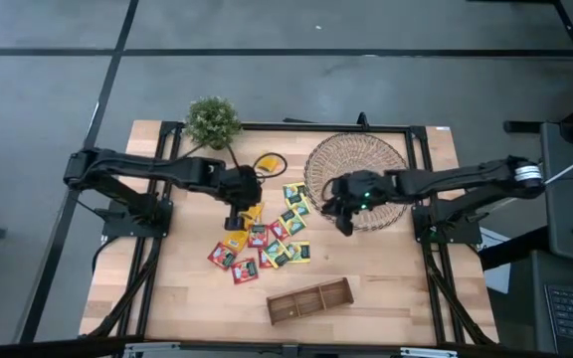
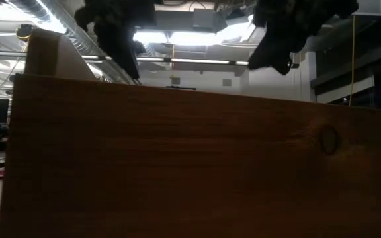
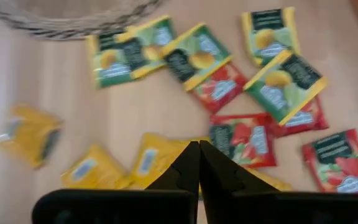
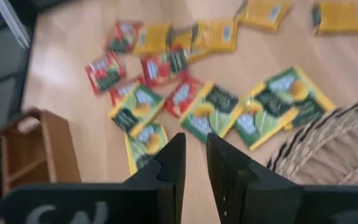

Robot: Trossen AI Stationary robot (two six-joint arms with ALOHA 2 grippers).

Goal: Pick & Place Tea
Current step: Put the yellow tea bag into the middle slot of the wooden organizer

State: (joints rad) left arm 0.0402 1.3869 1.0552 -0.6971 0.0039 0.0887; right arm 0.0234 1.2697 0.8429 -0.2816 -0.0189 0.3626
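Observation:
Several small square tea sachets [image 1: 267,239] in yellow, red and green wrappers lie flat and scattered on the wooden table, some overlapping. My left gripper [image 1: 233,217] hangs shut above the yellow sachets [image 3: 148,158] at the left of the group, slanting down. My right gripper [image 1: 344,225] hovers by the near edge of the round woven mat [image 1: 356,169], to the right of the green sachets [image 4: 210,109]. Its fingers [image 4: 173,162] stand a narrow gap apart with nothing between them.
A long brown wooden compartment tray [image 1: 309,300] lies near the front edge; its wall [image 2: 190,165] fills the low view. A small potted plant [image 1: 213,119] and a yellow sachet [image 1: 269,164] sit at the far side. Bare wood lies left of the sachets.

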